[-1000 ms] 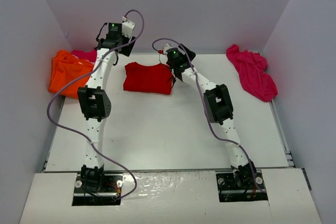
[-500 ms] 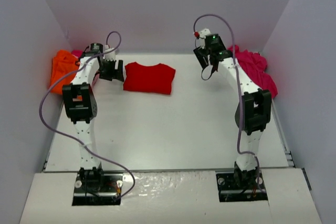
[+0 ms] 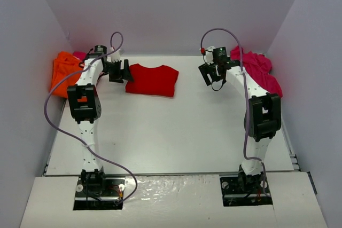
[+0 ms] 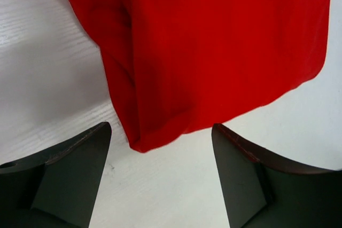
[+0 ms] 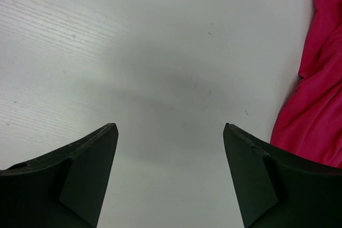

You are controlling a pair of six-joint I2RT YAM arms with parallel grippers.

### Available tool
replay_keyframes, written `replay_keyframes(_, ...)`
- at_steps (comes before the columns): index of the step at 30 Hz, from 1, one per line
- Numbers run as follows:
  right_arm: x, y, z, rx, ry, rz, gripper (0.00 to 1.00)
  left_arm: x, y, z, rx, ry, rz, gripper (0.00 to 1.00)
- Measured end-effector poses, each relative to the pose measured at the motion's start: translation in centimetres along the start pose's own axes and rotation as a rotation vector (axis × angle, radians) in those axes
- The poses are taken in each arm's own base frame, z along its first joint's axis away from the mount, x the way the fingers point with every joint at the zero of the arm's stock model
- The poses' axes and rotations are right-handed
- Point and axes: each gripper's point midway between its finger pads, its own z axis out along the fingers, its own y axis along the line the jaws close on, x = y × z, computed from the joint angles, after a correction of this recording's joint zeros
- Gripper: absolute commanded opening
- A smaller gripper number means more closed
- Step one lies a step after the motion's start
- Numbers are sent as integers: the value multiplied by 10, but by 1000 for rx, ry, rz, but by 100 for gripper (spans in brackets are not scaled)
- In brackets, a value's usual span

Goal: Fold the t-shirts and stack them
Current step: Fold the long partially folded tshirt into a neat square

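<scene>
A folded red t-shirt (image 3: pixel 152 79) lies flat at the back middle of the table; it fills the top of the left wrist view (image 4: pixel 214 46). My left gripper (image 3: pixel 122 72) is open and empty just left of the shirt's left edge, its jaws wide apart (image 4: pixel 161 132) over bare table by the shirt's corner. An orange t-shirt (image 3: pixel 65 73) lies crumpled at the back left with a bit of pink cloth (image 3: pixel 80 55) behind it. A magenta t-shirt (image 3: pixel 259 73) lies crumpled at the back right, also showing in the right wrist view (image 5: pixel 315 89). My right gripper (image 3: pixel 212 76) is open and empty, left of the magenta shirt.
White walls close in the table (image 3: pixel 176 132) on the left, back and right. The orange shirt hangs over the table's left edge. The arms' cables loop above both wrists.
Both arms have moved: the left gripper dropped down to the red shirt's left edge, the right moved far right toward the magenta shirt. The red shirt lies folded.
</scene>
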Motion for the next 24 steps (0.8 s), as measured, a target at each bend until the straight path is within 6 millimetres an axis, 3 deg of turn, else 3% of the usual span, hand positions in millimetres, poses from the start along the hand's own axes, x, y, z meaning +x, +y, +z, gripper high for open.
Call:
replay_keyframes(7,-7,1,-13,-15,-32,11,77,12,20,17,18,36,-64,74)
replay_keyframes(13,-8,1,-18,-13,-42,13,77,1,25,20,25,15,-63,74)
replay_keyframes(24,0,4,-15,-22,-25,11,77,-6,11,29,160,8,-97,76)
